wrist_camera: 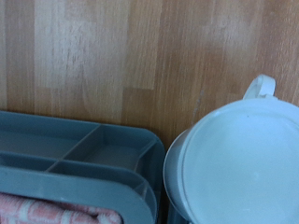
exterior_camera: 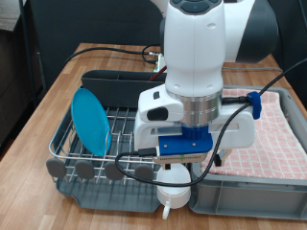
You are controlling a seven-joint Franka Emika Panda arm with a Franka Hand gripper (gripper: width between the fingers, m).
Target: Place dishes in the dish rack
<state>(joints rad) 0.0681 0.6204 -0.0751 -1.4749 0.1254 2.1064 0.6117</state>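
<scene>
My gripper hangs low at the exterior view's bottom centre, in front of the gap between rack and tub. It is open above the small white cup, which stands right under the hand. In the wrist view the cup fills one corner, handle outward, over bare wood; my fingers do not show there. The round bright-blue plate stands on edge in the silver wire dish rack on its dark grey tray, at the exterior view's left. The wooden spoon is out of view.
The grey tub with pink checked cloth sits to the exterior view's right of the rack; its rim shows beside the cup in the wrist view. Black cables lie on the wooden table behind the rack.
</scene>
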